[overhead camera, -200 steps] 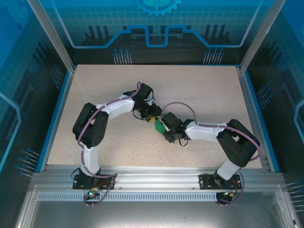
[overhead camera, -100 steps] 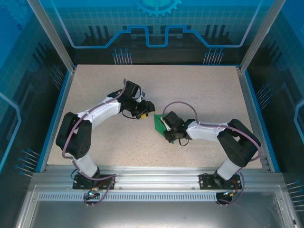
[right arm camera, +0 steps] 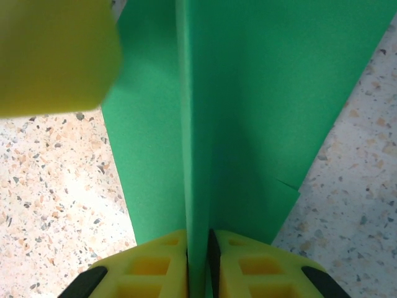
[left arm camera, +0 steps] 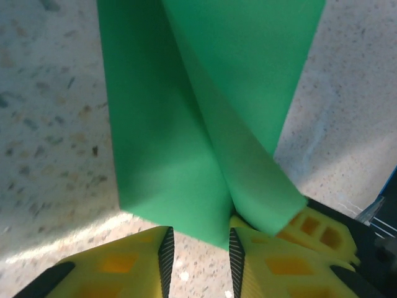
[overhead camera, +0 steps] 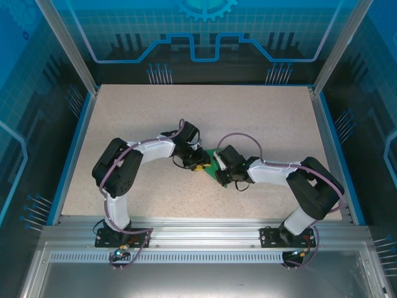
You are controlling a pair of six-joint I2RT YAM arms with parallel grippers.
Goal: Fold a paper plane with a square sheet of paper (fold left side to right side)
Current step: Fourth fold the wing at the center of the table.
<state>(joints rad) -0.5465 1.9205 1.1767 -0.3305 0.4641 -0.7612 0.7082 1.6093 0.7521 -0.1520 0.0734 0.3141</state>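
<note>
While the right gripper [right arm camera: 198, 243] pinches shut on the raised centre fold of the square sheet of paper [right arm camera: 260, 93], which lies on the table [overhead camera: 124, 118] between the arms, the left gripper [left arm camera: 198, 248] has its jaws parted around the sheet's corner, so the creasing step probably needs them to close next.

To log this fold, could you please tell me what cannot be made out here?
Top external: the green paper sheet mostly hidden under the left arm and right arm; its folds too small to read.
Left wrist: the sheet's far end is cut off by the top edge.
Right wrist: a blurred yellow shape covers the sheet's upper left.
</note>
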